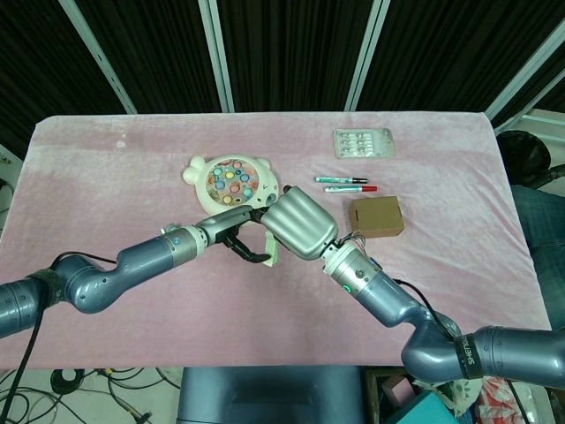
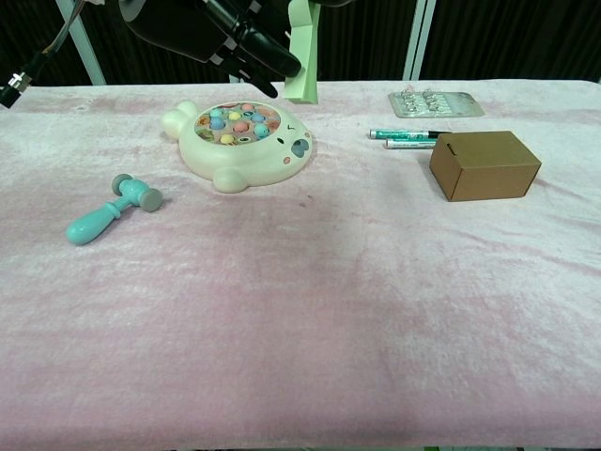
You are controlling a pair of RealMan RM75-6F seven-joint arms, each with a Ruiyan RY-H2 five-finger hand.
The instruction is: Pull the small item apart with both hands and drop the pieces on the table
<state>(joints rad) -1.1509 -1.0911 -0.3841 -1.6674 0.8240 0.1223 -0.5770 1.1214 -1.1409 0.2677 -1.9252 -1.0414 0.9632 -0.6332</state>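
Note:
A small pale green item (image 2: 301,52) hangs upright above the table, its top held in my right hand (image 1: 298,226), whose silver back hides the grip in the head view. Only the item's lower end (image 1: 271,255) shows there. My left hand (image 2: 246,45) is just left of the item, dark fingers loosely curled, one fingertip reaching its left edge. In the head view the left hand (image 1: 238,240) sits under the edge of the right hand. I see no closed grip by the left hand on the item.
A cream toy board with coloured pegs (image 2: 242,141) lies below the hands, a teal toy hammer (image 2: 108,210) to its left. Two markers (image 2: 406,138), a brown box (image 2: 485,164) and a blister pack (image 2: 436,103) lie at the right on the pink cloth (image 2: 310,310).

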